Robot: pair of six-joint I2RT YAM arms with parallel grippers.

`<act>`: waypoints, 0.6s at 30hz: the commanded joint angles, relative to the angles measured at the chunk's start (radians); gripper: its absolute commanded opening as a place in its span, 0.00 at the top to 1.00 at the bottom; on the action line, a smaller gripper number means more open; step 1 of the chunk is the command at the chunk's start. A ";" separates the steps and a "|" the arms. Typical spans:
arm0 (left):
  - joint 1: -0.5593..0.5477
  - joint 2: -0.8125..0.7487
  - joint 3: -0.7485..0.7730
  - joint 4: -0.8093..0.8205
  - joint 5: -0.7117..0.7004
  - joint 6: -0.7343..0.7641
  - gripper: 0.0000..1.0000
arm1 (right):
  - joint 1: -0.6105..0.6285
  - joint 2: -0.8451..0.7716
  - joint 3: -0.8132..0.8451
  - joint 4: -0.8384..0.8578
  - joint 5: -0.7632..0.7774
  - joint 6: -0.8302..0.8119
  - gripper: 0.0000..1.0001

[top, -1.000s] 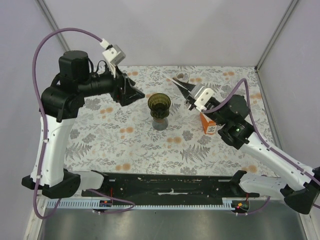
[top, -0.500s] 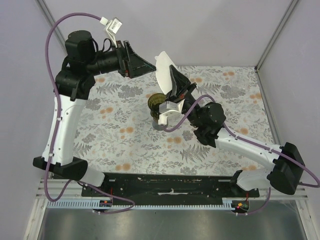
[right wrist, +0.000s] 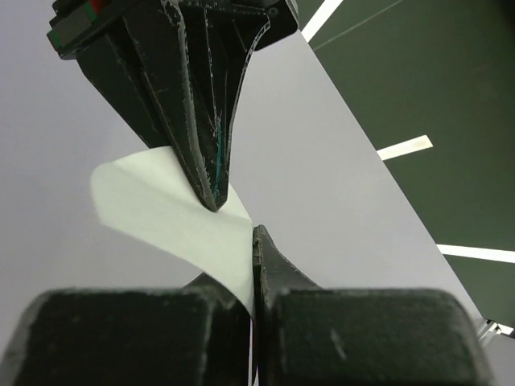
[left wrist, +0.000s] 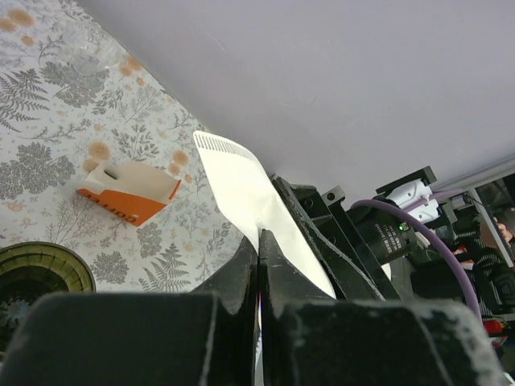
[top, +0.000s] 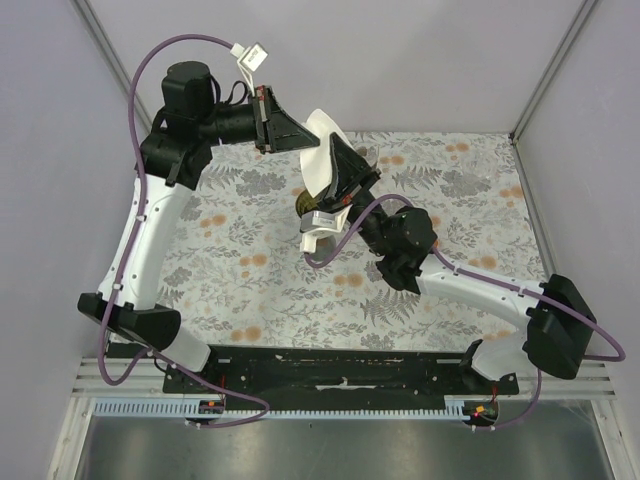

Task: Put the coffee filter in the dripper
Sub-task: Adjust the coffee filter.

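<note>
The white paper coffee filter (top: 320, 150) is held in the air above the back of the table, pinched from two sides. My left gripper (top: 305, 143) is shut on its left edge. In the left wrist view the left gripper (left wrist: 259, 238) has its tips pressed together on the filter (left wrist: 237, 181). My right gripper (top: 338, 162) is shut on the filter's lower right part; its wrist view shows the right gripper (right wrist: 251, 233) clamping the filter (right wrist: 161, 205). The olive-green dripper (top: 306, 205) stands on the table just below, mostly hidden by the right gripper, and the dripper's rim (left wrist: 40, 269) shows in the left wrist view.
An orange-and-white box (left wrist: 129, 195) stands on the floral tablecloth (top: 250, 270) to the right of the dripper. The right arm (top: 470, 285) stretches diagonally across the right half of the table. Grey walls close in the back and sides.
The right arm turned the filter above the dripper. The left arm rose toward it, and the left gripper went from open to shut on the filter's edge.
</note>
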 commanded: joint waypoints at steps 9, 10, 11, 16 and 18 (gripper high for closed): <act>-0.003 -0.031 0.111 -0.226 -0.120 0.332 0.98 | -0.008 -0.086 0.022 -0.165 0.087 0.159 0.02; -0.003 -0.032 0.136 -0.271 -0.166 0.390 0.98 | -0.017 -0.105 0.022 -0.218 0.095 0.213 0.02; -0.004 -0.035 0.156 -0.317 -0.208 0.450 0.98 | -0.035 -0.129 0.029 -0.275 0.093 0.266 0.02; -0.015 -0.055 0.220 -0.443 -0.233 0.674 0.98 | -0.190 -0.270 0.162 -0.911 -0.356 0.633 0.02; -0.029 -0.064 0.253 -0.499 -0.225 0.763 0.98 | -0.238 -0.284 0.209 -1.067 -0.550 0.698 0.02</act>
